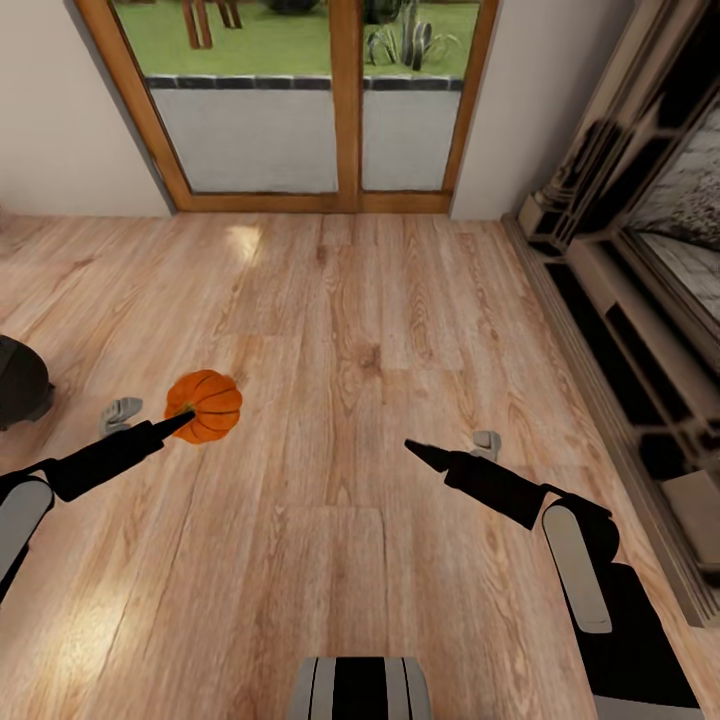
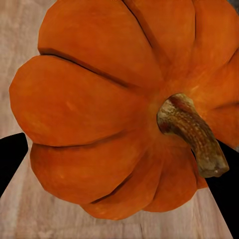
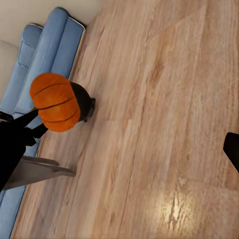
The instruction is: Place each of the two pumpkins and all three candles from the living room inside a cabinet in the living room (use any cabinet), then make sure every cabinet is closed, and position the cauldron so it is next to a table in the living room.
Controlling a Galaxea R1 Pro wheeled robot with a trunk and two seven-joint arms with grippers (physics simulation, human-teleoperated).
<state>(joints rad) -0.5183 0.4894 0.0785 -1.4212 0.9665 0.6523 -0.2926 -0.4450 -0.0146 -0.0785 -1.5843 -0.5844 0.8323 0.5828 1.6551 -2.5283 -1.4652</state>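
You have a big wooden floor [image 1: 360,330] in front of you, with a glass door [image 1: 300,100] at the far end. On the right is the brick fireplace [image 1: 650,270], which is not the place for the pumpkins. The black cauldron [image 1: 20,385] sits on the floor at the far left; your right wrist camera also sees it, beside a blue sofa [image 3: 40,64].

Your left gripper [image 1: 185,420] is squeezed onto one pumpkin [image 1: 205,405], lifted up off the floor. In the left wrist view the pumpkin looks very big, stem toward the camera, with dark finger tips on both sides. I think you hold it high so it will not bump anything while you carry it to a cabinet.

Your right gripper [image 1: 415,450] holds nothing and points inward, to the left. I cannot tell if its fingers are open or closed. It is probably kept free to pull a drawer open.

I think the next job is finding the cabinet.
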